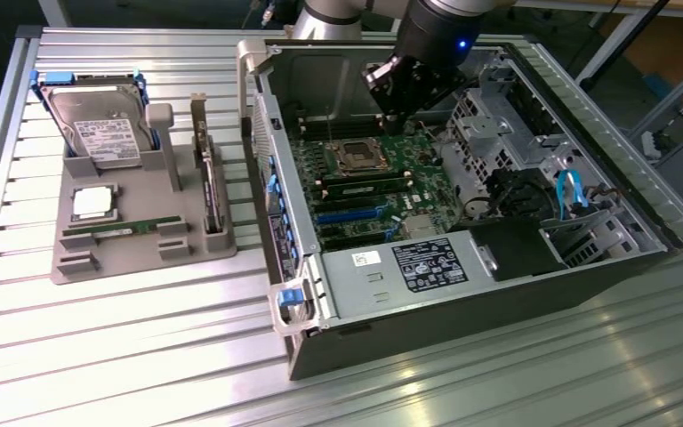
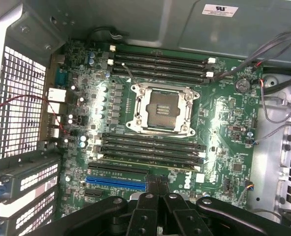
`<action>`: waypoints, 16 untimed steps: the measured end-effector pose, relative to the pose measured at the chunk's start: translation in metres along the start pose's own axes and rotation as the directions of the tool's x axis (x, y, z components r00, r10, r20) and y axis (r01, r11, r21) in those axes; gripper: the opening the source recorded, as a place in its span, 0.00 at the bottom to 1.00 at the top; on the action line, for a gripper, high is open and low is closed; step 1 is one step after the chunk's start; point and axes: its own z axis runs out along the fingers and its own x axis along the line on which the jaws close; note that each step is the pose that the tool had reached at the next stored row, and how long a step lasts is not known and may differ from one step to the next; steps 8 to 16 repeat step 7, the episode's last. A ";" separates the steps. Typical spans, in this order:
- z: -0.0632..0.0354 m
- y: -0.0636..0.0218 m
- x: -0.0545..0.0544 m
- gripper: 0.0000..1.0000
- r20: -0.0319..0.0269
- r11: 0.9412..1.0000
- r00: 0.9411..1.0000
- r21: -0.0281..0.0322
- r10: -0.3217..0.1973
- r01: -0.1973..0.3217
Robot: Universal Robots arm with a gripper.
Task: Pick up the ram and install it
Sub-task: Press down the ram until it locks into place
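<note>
1. Your end effector is clenched with its black fingers pressed together and nothing between them; in the exterior view it hangs inside the open black computer case, above the far part of the green motherboard.
2. Right under it in the wrist view you have the green motherboard, with the silver square processor socket in the middle and a bank of long dark memory slots between the socket and the fingers.
3. A second bank of memory slots lies on the other side of the socket, and a blue expansion slot sits just beside the fingertips.
4. The ram, a long thin green circuit-board stick, lies in the grey parts holder on the slatted metal desk, at the exterior view's left, well apart from the end effector.
5. In that same holder you see a silver hard drive at the far end, a small square silver processor chip beside the ram, and a dark expansion card standing on edge.
</note>
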 end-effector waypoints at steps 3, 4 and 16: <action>0.0001 0.0000 0.000 0.10 -0.002 1.000 1.000 0.000 0.000 0.000; 0.0001 0.0000 0.000 0.10 -0.002 1.000 1.000 0.000 0.000 0.000; 0.0001 0.0000 0.000 0.10 -0.002 1.000 1.000 0.000 0.000 0.000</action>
